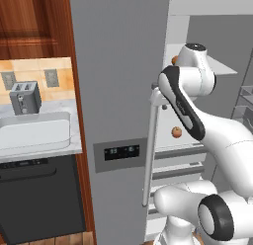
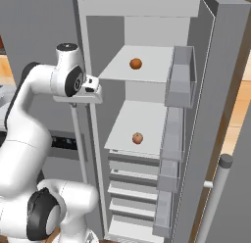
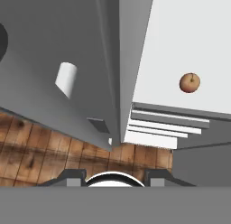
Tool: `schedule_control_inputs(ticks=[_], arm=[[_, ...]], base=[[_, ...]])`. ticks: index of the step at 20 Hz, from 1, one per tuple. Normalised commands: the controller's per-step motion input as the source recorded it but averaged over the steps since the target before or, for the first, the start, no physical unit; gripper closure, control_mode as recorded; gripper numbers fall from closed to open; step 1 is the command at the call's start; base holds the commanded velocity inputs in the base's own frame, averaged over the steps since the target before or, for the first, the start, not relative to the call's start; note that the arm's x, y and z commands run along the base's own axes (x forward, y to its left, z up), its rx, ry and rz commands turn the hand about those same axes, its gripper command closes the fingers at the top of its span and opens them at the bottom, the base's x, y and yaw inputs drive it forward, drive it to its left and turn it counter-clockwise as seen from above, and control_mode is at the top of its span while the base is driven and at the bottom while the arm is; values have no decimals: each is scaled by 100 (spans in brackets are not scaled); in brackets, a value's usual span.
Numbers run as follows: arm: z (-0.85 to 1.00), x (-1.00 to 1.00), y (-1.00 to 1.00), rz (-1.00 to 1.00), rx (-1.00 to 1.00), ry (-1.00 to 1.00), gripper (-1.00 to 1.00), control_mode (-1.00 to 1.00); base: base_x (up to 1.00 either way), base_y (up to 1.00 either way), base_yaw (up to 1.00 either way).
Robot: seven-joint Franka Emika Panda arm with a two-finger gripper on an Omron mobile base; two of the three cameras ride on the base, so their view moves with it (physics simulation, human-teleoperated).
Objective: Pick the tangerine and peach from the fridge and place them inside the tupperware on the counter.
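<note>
The fridge (image 2: 147, 31) stands with its right door (image 2: 223, 90) swung open and white shelves showing. On the upper shelf lies the deep orange tangerine (image 2: 136, 63); the arm half hides it in the left base view (image 1: 174, 60). One shelf down rests the blushed peach (image 2: 138, 138) (image 1: 176, 132) (image 3: 190, 82). My gripper (image 3: 113, 175) hangs open and empty, pointing down beside the edge of the shut door, left of and above the peach. My hand (image 2: 92, 86) is near the top of the bar handle (image 1: 149, 155). The white tupperware (image 1: 34, 132) sits on the counter (image 1: 74, 140) at left.
A grey two-slot toaster (image 1: 24, 97) stands behind the tupperware against the tiled wall. A dark dishwasher front (image 1: 39, 199) sits below the counter. The open door carries several bins (image 2: 179, 78) and its own bar handle (image 2: 215, 198). Drawers (image 2: 135, 188) fill the lower fridge. Wood floor (image 3: 54, 151) lies below.
</note>
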Motion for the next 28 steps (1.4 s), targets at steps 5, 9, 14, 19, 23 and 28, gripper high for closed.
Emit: schedule_control_inputs(ticks=[5, 9, 14, 19, 23, 28], arm=[[-4, -38, -8, 0, 0, 0, -100, -100], [0, -68, -35, -2, 2, -1, -100, -100], [0, -66, -48, 0, 3, -10, -100, -100], [0, -20, -36, 0, 0, -7, -100, -100], [-2, 0, -39, 0, 0, 0, -100, -100], [-4, 0, -32, 0, 0, -3, -100, -100]], base=[[0, 0, 0], [0, 0, 0], [0, 0, 0], [0, 0, 0], [0, 0, 0], [0, 0, 0]])
